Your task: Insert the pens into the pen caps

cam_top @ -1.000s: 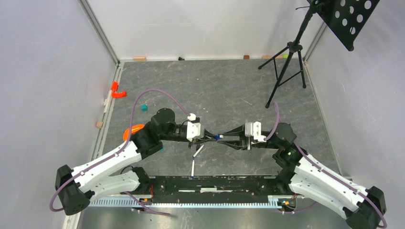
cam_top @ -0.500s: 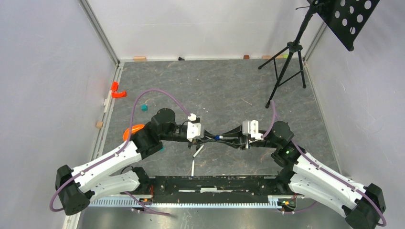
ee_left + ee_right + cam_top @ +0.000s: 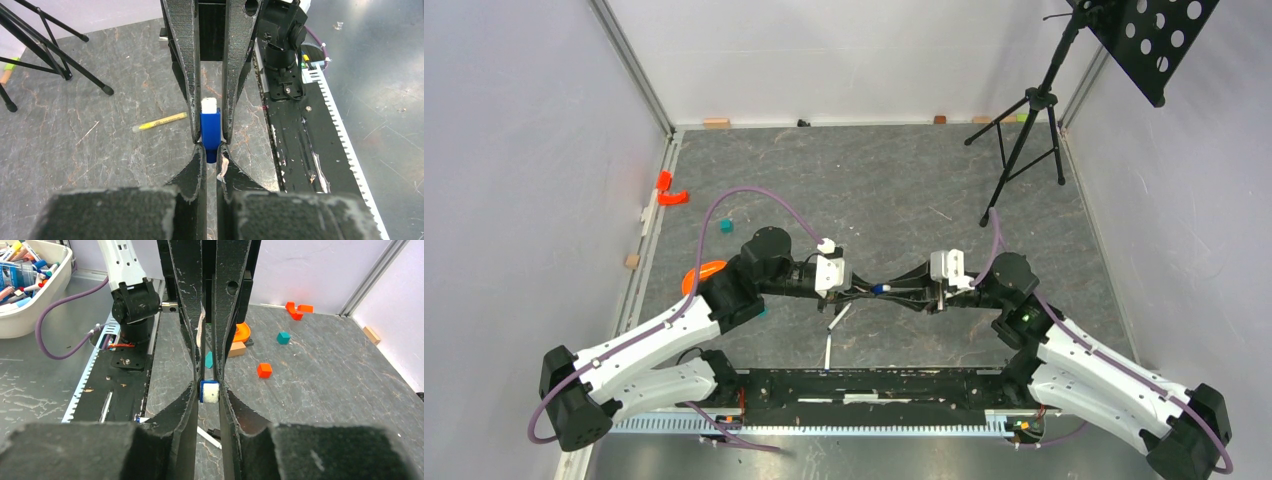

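Observation:
A bright blue pen cap [image 3: 210, 131] with a white end [image 3: 210, 392] hangs above the floor between both grippers, which meet tip to tip at mid table. My left gripper [image 3: 211, 152] is shut on its narrow blue end. My right gripper [image 3: 209, 390] is shut on its wider body, a finger touching each side. I cannot tell whether a pen sits inside it. Two white pens [image 3: 837, 318] [image 3: 827, 352] lie on the floor below. A yellow pen [image 3: 160, 120] lies further off. A black pen cap [image 3: 215, 433] lies beside a white pen [image 3: 207, 437].
A black tripod stand [image 3: 1024, 140] stands at the back right. A red cube [image 3: 264, 370], a teal cube [image 3: 283, 337] and orange pieces [image 3: 295, 309] lie on the left floor, with an orange dish [image 3: 704, 272]. The black base rail [image 3: 874, 385] runs along the near edge.
My right gripper's fingers have narrowed onto the blue cap. The left arm has stayed still, shut throughout.

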Tool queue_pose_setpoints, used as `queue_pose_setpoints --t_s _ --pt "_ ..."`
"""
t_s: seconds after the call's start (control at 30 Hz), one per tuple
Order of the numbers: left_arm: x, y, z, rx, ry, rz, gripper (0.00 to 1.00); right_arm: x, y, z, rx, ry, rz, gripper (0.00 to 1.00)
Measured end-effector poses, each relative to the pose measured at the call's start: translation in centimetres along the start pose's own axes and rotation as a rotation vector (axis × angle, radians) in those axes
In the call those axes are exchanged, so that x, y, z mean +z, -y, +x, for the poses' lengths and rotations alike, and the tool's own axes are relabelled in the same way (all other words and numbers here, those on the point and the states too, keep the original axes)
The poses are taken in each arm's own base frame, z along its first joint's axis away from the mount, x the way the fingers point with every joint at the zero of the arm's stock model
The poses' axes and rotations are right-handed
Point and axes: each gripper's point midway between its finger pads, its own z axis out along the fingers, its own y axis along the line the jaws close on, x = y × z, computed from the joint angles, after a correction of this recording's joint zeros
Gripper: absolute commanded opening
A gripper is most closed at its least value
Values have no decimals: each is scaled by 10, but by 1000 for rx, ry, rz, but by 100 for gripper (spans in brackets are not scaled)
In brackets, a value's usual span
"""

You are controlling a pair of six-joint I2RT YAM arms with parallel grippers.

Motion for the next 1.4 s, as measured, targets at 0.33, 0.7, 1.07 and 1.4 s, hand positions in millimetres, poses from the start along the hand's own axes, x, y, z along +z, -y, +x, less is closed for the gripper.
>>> queue_pose_setpoints --t_s 0.33,0.7,1.07,1.4 --pt "-1 0 3 -4 -10 -1 2 2 1 2 11 -11 -5 0" --pt "-6 -7 5 18 -30 -42 75 2 5 4 -11 -35 19 0" --pt "-17 -22 -3 53 -3 -126 100 -8 35 -2 -47 -41 209 0" --pt "-35 -61 14 46 -39 -378 100 -44 77 0 -22 -43 550 0"
